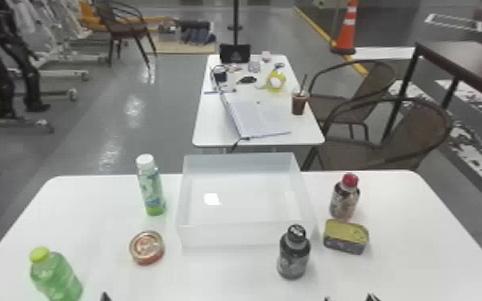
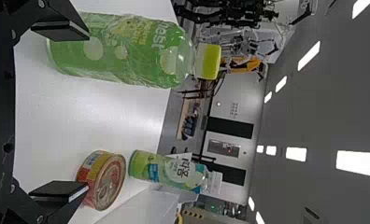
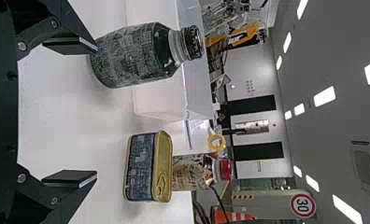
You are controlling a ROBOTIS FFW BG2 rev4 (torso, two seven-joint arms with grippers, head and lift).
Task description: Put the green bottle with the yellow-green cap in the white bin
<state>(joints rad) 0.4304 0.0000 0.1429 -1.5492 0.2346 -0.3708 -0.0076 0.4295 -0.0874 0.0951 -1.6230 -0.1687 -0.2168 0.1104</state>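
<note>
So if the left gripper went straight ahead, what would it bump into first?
Probably the green bottle: one finger of the open left gripper lines up with it, and it stands nearer than the round can, roughly in line with the other finger. The gap is hard to judge.

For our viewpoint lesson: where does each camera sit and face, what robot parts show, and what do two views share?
Head view: on the head, facing forward and down at the white bin; black fingertips at the bottom edge.
Left wrist view: on the left wrist, facing the green bottle; open left gripper.
Right wrist view: on the right wrist, facing the dark bottle; open right gripper.
Head and left wrist views share the green bottle.
</note>
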